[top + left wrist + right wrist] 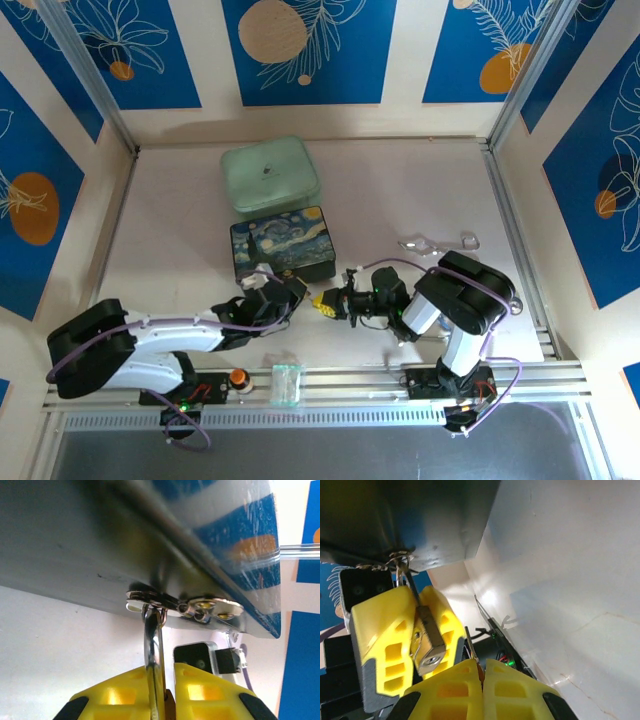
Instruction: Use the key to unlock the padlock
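Note:
The painted box lies mid-table, its metal latch on the front edge. The small brass padlock hangs from that latch by its silver shackle. My left gripper is shut on the padlock's body, its yellow fingers on either side, with the keyhole end facing my right gripper. My right gripper is shut on the key, whose thin blade sticks out just right of the padlock and apart from it. From above, the two grippers meet at the box's front.
A pale green lidded box sits behind the painted box. A bent silver wire piece and a small clear item lie at the right. A small clear container stands on the front rail.

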Controlling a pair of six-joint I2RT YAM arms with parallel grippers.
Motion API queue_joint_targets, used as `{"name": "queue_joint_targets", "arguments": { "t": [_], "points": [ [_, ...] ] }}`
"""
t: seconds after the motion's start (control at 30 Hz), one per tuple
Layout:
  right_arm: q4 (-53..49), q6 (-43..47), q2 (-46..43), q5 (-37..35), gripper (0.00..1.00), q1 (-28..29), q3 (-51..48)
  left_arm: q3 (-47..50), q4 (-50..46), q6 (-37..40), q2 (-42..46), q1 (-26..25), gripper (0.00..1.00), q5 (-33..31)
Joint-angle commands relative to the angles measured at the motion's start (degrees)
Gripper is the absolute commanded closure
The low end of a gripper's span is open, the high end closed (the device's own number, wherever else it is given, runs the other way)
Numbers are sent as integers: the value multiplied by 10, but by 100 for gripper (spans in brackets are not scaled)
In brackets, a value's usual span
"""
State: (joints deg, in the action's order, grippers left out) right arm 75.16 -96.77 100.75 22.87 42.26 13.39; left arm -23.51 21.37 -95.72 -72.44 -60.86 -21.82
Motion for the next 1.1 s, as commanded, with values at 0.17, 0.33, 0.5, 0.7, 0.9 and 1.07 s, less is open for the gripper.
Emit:
{"name": "queue_joint_targets", "arguments": {
  "t": [0.17, 0.33, 0.5, 0.7, 0.9, 1.07],
  "points": [
    [28, -3, -19, -7, 100, 1, -4, -1, 11, -9, 20, 3, 100, -30],
    [31, -6, -13, -12, 100, 5, -11, 2, 20, -11, 19, 4, 100, -35],
    [52, -10, -17, -19, 100, 8, -20, -1, 9, -4, 23, 4, 100, -39],
    [51, -6, -30, -23, 100, 9, -20, 5, 17, -9, 19, 4, 100, -37],
    [52, -4, -31, -27, 100, 9, -15, 3, 19, -10, 18, 4, 100, -31],
    [52, -4, -36, -25, 100, 4, -17, 1, 24, -9, 11, 4, 100, -27]
  ]
}}
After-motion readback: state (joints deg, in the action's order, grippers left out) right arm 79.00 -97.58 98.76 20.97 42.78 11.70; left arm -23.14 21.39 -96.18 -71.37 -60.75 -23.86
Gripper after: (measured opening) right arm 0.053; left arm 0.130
